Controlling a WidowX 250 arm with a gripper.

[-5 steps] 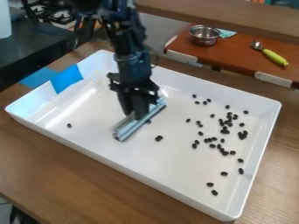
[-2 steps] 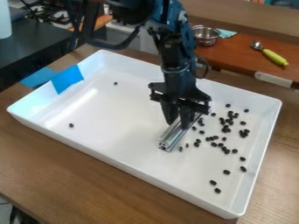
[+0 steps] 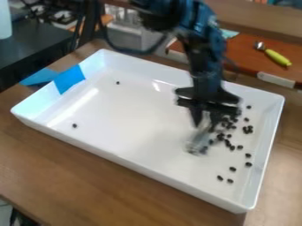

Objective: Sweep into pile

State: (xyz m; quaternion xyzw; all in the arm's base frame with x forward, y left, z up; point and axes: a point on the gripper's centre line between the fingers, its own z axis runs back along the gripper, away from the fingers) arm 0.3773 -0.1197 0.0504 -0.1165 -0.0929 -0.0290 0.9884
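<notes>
Beans [image 3: 220,136] lie mostly toward the camera-right side of the white tray [image 3: 130,119], which sits on the desk [image 3: 70,163]. Tool [image 3: 206,123] pinches a metal bar [image 3: 198,142], slanted, its lower end down near the tray floor. Several beans lie close along the bar's right side; whether it touches them, blur makes hard to say.

Progress: partial, perhaps past halfway. Densest cluster is beside the bar and just right of it, loose, with gaps; not yet a proper pile. Wide middle of the floor looks swept or never littered; cannot tell which.

Left to do: two strays far off, one bean near the back wall, another near the front-left corner. A few more lie apart toward the near-right end. Both strays likely need their own passes, then the cluster wants tightening.
</notes>
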